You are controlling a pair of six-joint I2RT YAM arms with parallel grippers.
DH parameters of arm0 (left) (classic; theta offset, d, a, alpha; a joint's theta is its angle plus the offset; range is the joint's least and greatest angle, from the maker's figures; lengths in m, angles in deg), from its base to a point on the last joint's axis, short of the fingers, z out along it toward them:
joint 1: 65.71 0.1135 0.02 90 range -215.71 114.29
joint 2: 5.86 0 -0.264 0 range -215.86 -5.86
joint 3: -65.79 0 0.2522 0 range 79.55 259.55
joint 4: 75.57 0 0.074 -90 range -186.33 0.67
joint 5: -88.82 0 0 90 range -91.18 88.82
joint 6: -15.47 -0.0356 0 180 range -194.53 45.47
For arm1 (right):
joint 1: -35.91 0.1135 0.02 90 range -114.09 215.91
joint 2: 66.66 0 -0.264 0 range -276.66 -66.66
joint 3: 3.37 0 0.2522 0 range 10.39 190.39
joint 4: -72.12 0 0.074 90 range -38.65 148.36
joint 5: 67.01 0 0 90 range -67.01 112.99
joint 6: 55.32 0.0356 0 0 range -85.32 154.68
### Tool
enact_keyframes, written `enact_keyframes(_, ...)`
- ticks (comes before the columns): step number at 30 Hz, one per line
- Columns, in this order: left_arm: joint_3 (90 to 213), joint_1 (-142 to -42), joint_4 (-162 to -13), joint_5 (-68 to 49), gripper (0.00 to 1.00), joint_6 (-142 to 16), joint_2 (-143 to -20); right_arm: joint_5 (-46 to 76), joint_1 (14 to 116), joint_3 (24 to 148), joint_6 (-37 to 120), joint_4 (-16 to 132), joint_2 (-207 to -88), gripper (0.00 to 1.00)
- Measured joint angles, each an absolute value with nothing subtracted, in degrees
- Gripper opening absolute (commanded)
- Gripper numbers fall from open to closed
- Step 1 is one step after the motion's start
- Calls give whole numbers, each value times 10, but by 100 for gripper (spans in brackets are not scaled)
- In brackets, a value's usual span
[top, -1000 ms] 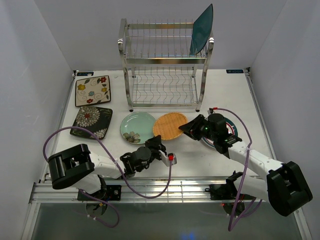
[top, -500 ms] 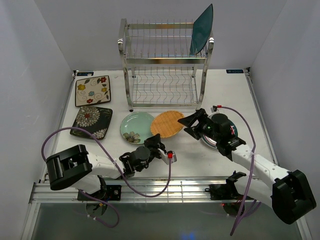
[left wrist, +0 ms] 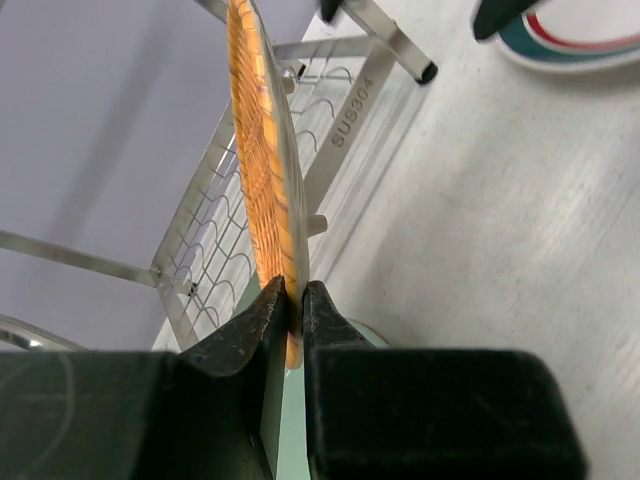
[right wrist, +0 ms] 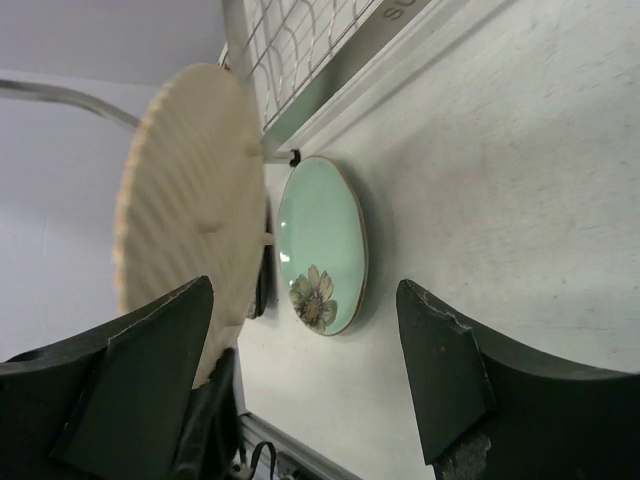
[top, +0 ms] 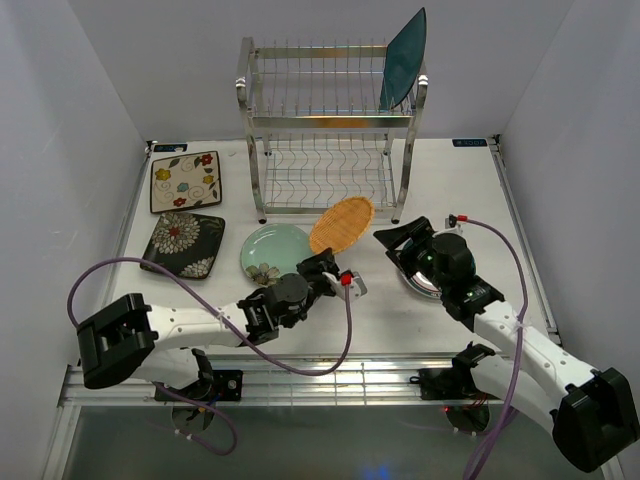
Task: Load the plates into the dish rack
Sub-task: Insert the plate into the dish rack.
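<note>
The woven orange plate (top: 342, 224) hangs tilted on edge, off the table, just in front of the dish rack (top: 325, 130). My left gripper (top: 325, 265) is shut on its lower rim; in the left wrist view both jaws pinch the plate (left wrist: 262, 150) at the gripper (left wrist: 292, 300). My right gripper (top: 395, 240) stands open to the plate's right, apart from it, over the striped-rim plate (top: 412, 284). In the right wrist view the woven plate's pale underside (right wrist: 185, 240) is left of the open gripper (right wrist: 305, 360). A pale green plate (top: 270, 250) lies flat. A teal plate (top: 403, 60) stands in the upper tier.
A cream floral rectangular plate (top: 186, 181) and a dark floral plate (top: 183, 243) lie at the table's left. The rack's lower tier (left wrist: 240, 215) is right behind the woven plate. Purple cables loop beside both arms.
The right gripper opened, let go of the woven plate and drew back to the right. The left gripper raised the plate onto its edge and carried it toward the rack.
</note>
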State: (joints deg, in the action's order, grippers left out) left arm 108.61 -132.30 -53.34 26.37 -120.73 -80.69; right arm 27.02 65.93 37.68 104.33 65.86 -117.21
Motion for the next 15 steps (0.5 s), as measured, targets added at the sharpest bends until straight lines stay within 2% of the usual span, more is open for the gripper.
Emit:
enact_keyframes(7, 1197, -1323, -594, 263, 0, -1146, -808, 359, 659, 375, 1059, 604, -1146, 79)
enact_keyframes(15, 1405, -1323, -715, 279, 0, -1091, -857, 466, 659, 331, 1105, 554, -1065, 80)
